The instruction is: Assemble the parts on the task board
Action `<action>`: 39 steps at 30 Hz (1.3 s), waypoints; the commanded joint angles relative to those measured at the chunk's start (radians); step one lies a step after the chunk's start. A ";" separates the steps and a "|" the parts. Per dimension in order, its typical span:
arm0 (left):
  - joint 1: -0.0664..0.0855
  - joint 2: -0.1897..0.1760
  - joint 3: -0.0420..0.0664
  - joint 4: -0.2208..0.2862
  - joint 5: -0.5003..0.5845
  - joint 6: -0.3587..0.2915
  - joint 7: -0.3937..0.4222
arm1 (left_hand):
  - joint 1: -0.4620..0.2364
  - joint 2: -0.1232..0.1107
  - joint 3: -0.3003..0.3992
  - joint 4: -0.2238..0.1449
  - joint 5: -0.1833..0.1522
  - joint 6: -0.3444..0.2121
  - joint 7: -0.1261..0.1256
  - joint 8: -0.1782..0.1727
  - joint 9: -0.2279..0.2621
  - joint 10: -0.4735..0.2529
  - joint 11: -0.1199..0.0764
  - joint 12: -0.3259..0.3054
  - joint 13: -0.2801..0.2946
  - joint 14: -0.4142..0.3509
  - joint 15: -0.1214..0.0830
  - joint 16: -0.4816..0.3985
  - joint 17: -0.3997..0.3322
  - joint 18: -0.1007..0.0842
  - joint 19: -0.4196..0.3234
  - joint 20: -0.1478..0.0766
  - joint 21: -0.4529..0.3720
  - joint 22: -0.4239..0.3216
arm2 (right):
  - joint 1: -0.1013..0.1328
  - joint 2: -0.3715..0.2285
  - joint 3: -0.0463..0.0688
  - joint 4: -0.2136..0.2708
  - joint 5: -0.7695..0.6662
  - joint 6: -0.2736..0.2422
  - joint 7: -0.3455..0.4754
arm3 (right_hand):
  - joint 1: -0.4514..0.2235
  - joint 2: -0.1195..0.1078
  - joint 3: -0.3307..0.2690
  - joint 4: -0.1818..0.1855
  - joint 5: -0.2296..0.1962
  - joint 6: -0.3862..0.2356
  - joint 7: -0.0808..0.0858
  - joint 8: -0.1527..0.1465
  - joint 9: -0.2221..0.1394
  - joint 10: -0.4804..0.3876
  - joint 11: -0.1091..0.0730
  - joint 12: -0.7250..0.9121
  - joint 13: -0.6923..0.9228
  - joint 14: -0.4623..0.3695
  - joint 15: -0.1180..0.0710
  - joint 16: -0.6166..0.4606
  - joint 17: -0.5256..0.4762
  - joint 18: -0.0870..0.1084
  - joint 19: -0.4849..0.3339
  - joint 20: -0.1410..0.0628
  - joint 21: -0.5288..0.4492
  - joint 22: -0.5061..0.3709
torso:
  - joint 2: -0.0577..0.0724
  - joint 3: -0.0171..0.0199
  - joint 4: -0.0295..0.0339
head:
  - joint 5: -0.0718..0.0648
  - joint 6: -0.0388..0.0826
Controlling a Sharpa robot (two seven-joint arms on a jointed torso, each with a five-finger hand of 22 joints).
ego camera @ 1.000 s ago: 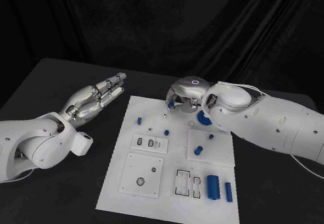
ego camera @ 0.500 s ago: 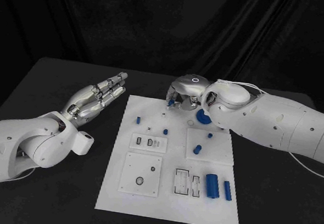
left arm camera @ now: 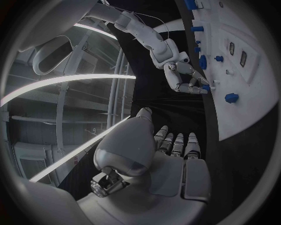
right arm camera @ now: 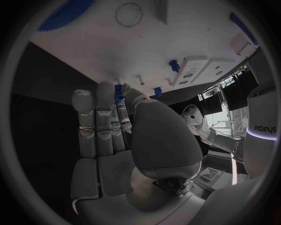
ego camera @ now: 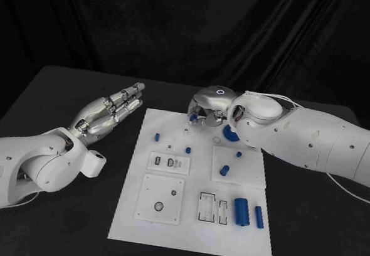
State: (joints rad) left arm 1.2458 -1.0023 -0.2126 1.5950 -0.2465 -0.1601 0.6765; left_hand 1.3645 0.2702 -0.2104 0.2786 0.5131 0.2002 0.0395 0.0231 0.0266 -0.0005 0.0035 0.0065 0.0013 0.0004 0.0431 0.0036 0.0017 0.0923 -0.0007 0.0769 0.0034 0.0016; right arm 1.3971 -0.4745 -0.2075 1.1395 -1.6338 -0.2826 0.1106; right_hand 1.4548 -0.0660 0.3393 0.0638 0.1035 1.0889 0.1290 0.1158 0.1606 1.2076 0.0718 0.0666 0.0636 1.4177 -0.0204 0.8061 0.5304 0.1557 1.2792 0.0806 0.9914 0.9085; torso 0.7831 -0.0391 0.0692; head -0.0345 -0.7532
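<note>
My right hand [ego camera: 209, 107] hangs over the far edge of the task board [ego camera: 192, 230], back upward and fingers curled downward, my white right arm [ego camera: 319, 144] bent in from the side behind it. Between its thumb and fingertips [right arm camera: 120, 92] I pinch a small blue part [right arm camera: 118, 89], held just above the board's surface. Just beside the hand, toward my arm, lies a blue toothed disc [ego camera: 231, 134]. My left hand [ego camera: 110, 111] rests off the board's left side, fingers straight, close together and pointing away from me, holding nothing. Farther out on the board are blue pegs [ego camera: 225, 169] near its middle and two blue cylinders [ego camera: 241, 211] lying side by side near its closer right part.
</note>
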 commanded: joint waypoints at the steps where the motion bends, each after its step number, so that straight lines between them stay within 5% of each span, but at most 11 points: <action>1: 0.002 0.002 0.001 0.001 -0.002 0.015 0.234 | 0.009 0.002 0.007 0.000 0.005 0.003 0.006 0.005 0.001 0.000 0.009 -0.007 -0.001 0.000 0.009 -0.004 -0.002 0.007 0.001 0.005 -0.003 -0.002 | -0.002 0.003 0.001 -0.003 -0.001 0.009 -0.010 | -0.002 -0.011 -0.001 0.006 0.002 -0.008 0.002 -0.006 0.000 -0.007 0.001 -0.005 0.000 -0.001 0.006 -0.001 0.000 -0.013 -0.001 0.006 -0.001 -0.001 | 0.000 -0.0009 0.0008 | 0.000 0.000; 22: 0.002 0.010 0.001 -0.006 -0.002 0.029 0.223 | 0.012 0.005 0.012 0.001 0.005 0.006 0.012 0.005 0.002 0.000 0.014 -0.007 -0.001 0.000 0.022 -0.004 -0.002 0.008 0.001 0.018 -0.003 -0.002 | -0.017 0.038 0.001 -0.043 -0.001 0.034 -0.009 | -0.014 -0.022 0.000 0.024 0.002 -0.037 0.009 -0.029 -0.004 -0.043 0.011 -0.006 -0.001 -0.012 0.014 -0.009 -0.010 -0.011 -0.010 0.013 -0.012 -0.003 | 0.000 -0.0001 0.0000 | -0.001 -0.005; 26: 0.002 0.011 0.001 -0.008 -0.001 0.030 0.221 | 0.012 0.005 0.012 0.001 0.005 0.006 0.012 0.005 0.002 0.000 0.014 -0.007 -0.001 0.000 0.022 -0.004 -0.002 0.008 0.001 0.018 -0.003 -0.002 | -0.018 0.036 0.001 -0.043 -0.001 0.064 -0.026 | -0.034 -0.047 -0.022 0.035 0.000 -0.160 -0.009 -0.054 -0.029 -0.173 0.031 -0.005 -0.001 -0.041 0.029 -0.021 -0.020 -0.004 -0.040 0.027 -0.052 -0.031 | 0.000 -0.0001 -0.0022 | 0.002 -0.006; 28: 0.002 0.012 0.001 -0.009 -0.001 0.032 0.220 | 0.012 0.005 0.012 0.001 0.005 0.006 0.012 0.005 0.002 0.000 0.014 -0.007 -0.001 0.000 0.022 -0.004 -0.002 0.008 0.001 0.018 -0.003 -0.002 | -0.018 0.033 0.001 -0.042 -0.001 0.079 -0.036 | -0.037 -0.047 -0.064 0.027 -0.005 -0.313 -0.048 -0.054 -0.066 -0.371 0.050 -0.005 -0.002 -0.082 0.020 -0.028 -0.021 0.010 -0.091 0.024 -0.126 -0.087 | 0.000 0.0000 -0.0023 | 0.003 -0.006; 29: 0.002 0.012 0.001 -0.009 -0.001 0.032 0.219 | 0.012 0.005 0.013 0.001 0.005 0.008 0.013 0.005 0.002 0.000 0.015 -0.007 -0.001 0.000 0.025 -0.004 -0.002 0.007 0.001 0.021 -0.003 -0.002 | -0.018 0.031 0.001 -0.042 -0.001 0.080 -0.038 | -0.037 -0.042 -0.085 0.026 -0.006 -0.450 -0.051 -0.061 -0.090 -0.429 0.050 -0.003 -0.001 -0.099 0.021 -0.027 -0.020 0.013 -0.109 0.025 -0.150 -0.102 | -0.001 0.0001 -0.0028 | 0.004 -0.005; 31: 0.002 0.012 0.001 -0.010 -0.001 0.033 0.218 | 0.012 0.005 0.013 0.001 0.005 0.008 0.013 0.005 0.002 0.000 0.015 -0.007 -0.001 0.000 0.025 -0.004 -0.002 0.007 0.001 0.021 -0.003 -0.002 | -0.018 0.026 0.001 -0.042 -0.001 0.072 -0.038 | -0.030 -0.038 -0.115 0.033 -0.006 -0.553 -0.065 -0.065 -0.106 -0.499 0.047 0.004 0.001 -0.127 0.024 -0.022 -0.018 0.019 -0.140 0.028 -0.192 -0.126 | -0.001 -0.0001 -0.0022 | 0.004 -0.005; 35: 0.002 0.009 0.001 -0.010 -0.001 0.035 0.217 | 0.012 0.005 0.013 0.001 0.005 0.009 0.014 0.006 0.002 0.000 0.015 -0.007 -0.001 0.000 0.026 -0.004 -0.002 0.007 0.001 0.022 -0.003 -0.002 | -0.018 0.013 0.001 -0.040 -0.001 0.023 -0.020 | -0.022 -0.040 -0.140 0.055 -0.009 -0.610 -0.071 -0.068 -0.111 -0.546 0.039 0.014 0.003 -0.157 0.023 -0.017 -0.016 0.023 -0.169 0.029 -0.230 -0.143 | -0.001 0.0006 -0.0048 | 0.005 -0.003; 39: 0.002 0.007 0.001 -0.011 -0.001 0.037 0.216 | 0.012 0.005 0.013 0.001 0.005 0.009 0.014 0.006 0.002 0.000 0.015 -0.007 -0.001 0.000 0.026 -0.004 -0.002 0.007 0.001 0.022 -0.003 -0.002 | -0.013 -0.019 0.001 -0.016 -0.001 -0.036 0.005 | -0.019 -0.030 -0.152 0.078 -0.013 -0.550 -0.050 -0.055 -0.103 -0.507 0.038 0.068 0.012 -0.156 0.021 0.001 -0.012 0.019 -0.154 0.027 -0.210 -0.111 | -0.001 -0.0003 -0.0038 | 0.007 -0.001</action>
State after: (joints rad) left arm 1.2459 -0.9950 -0.2126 1.5832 -0.2467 -0.1377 0.6766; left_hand 1.3684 0.2741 -0.2048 0.2785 0.5123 0.2073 0.0466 0.0231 0.0274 -0.0007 0.0105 0.0065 0.0015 0.0005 0.0648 0.0036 0.0014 0.0923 -0.0010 0.0916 0.0034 0.0009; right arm 1.3820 -0.4850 -0.2075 1.1135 -1.6330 -0.2520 0.1043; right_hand 1.4324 -0.0997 0.1862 0.1371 0.0921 0.5262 0.0757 0.0556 0.0551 0.6909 0.1097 0.1260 0.0733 1.2648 0.0021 0.8025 0.5171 0.1724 1.1175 0.1073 0.7718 0.7907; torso 0.7819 -0.0387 0.0651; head -0.0278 -0.7549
